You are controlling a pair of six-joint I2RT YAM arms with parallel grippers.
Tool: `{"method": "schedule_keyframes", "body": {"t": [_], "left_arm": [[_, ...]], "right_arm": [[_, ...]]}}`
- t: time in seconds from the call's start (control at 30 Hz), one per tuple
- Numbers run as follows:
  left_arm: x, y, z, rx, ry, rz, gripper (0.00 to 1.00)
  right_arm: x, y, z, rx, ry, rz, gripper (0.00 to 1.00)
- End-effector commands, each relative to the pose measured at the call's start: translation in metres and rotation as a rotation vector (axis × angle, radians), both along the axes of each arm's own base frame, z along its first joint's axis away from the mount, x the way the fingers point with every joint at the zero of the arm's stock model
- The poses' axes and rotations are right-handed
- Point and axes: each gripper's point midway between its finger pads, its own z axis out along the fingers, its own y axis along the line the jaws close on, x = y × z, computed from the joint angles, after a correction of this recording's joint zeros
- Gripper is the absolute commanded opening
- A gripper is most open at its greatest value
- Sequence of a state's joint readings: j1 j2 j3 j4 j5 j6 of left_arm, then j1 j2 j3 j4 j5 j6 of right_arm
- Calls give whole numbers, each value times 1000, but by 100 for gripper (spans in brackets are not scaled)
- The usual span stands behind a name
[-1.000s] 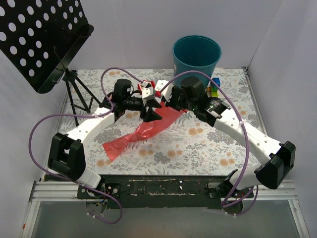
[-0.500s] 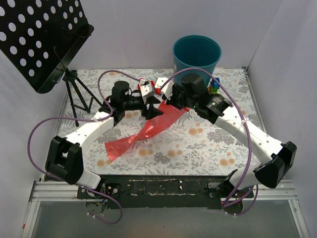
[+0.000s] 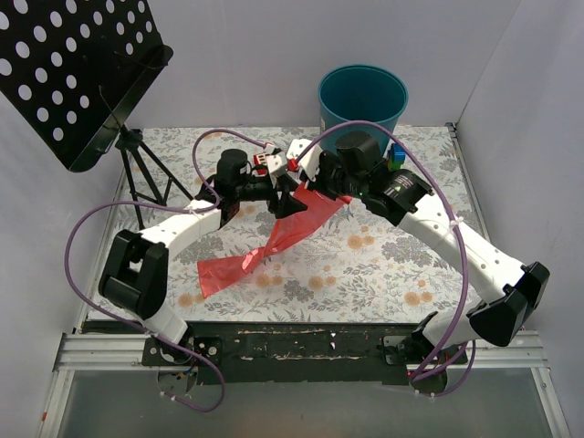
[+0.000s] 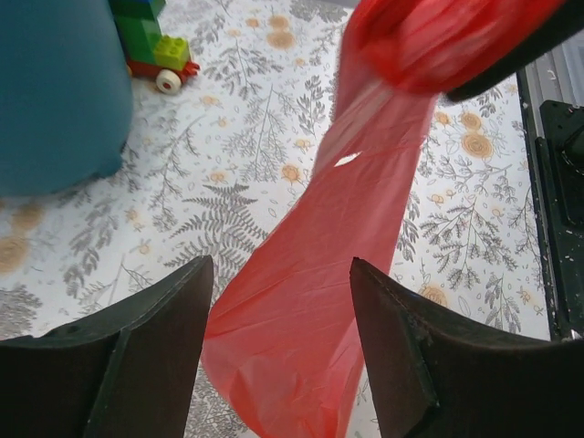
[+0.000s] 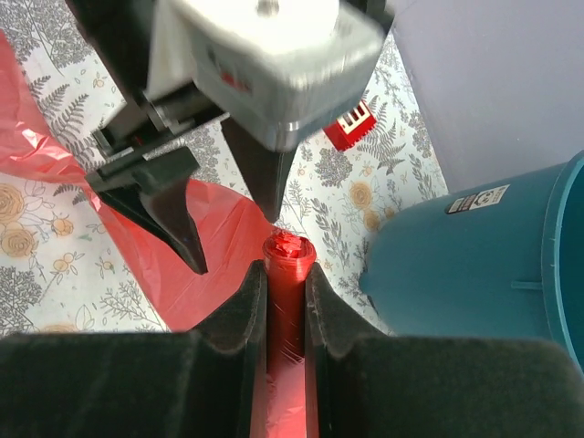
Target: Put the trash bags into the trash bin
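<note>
Near the trash bin (image 3: pixel 362 96), right gripper (image 5: pixel 285 274) pinching the trash bag (image 3: pixel 274 242) — left gripper (image 4: pixel 278 266) spread around it

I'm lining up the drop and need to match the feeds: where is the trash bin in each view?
Top external: trash bin at the top, right of centre.
Left wrist: trash bin fills the upper-left corner, cropped.
Right wrist: trash bin at the right edge, cropped.
Shared landmark: the red trash bag, in all three.
</note>
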State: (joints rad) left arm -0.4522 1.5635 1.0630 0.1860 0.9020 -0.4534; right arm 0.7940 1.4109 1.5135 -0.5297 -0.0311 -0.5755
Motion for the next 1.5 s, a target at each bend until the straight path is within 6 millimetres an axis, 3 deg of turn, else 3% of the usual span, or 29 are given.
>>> {"method": "schedule_keyframes", "body": {"t": [0.0, 0.27, 0.6, 0.83, 1.0, 1.17, 1.27, 1.33, 1.47], "left_arm": [[5, -12, 27, -64, -55, -35, 59], [-7, -13, 33, -83, -18, -91, 54], [-12, -14, 26, -91, 70, -94, 31], [-5, -15, 22, -79, 100, -68, 5], [-7, -12, 22, -80, 89, -42, 0], [-8, -11, 37, -107, 59, -32, 0], [-18, -18, 48, -71, -111, -51, 0], [-28, -21, 53, -48, -240, -83, 0], [-48, -31, 55, -21, -326, -166, 0]], "right_arm": [[-2, 3, 38, 89, -39, -1, 1], [3, 5, 36, 89, -40, -18, 1], [9, 3, 33, 81, -55, -39, 1], [29, -15, 30, 94, -76, -220, 1], [50, -32, 29, 126, -72, -373, 1], [45, -20, 12, 140, 11, -355, 1], [51, -22, -8, 143, 83, -438, 1], [60, -25, -26, 148, 170, -541, 1], [89, -34, -67, 170, 263, -696, 1]]}}
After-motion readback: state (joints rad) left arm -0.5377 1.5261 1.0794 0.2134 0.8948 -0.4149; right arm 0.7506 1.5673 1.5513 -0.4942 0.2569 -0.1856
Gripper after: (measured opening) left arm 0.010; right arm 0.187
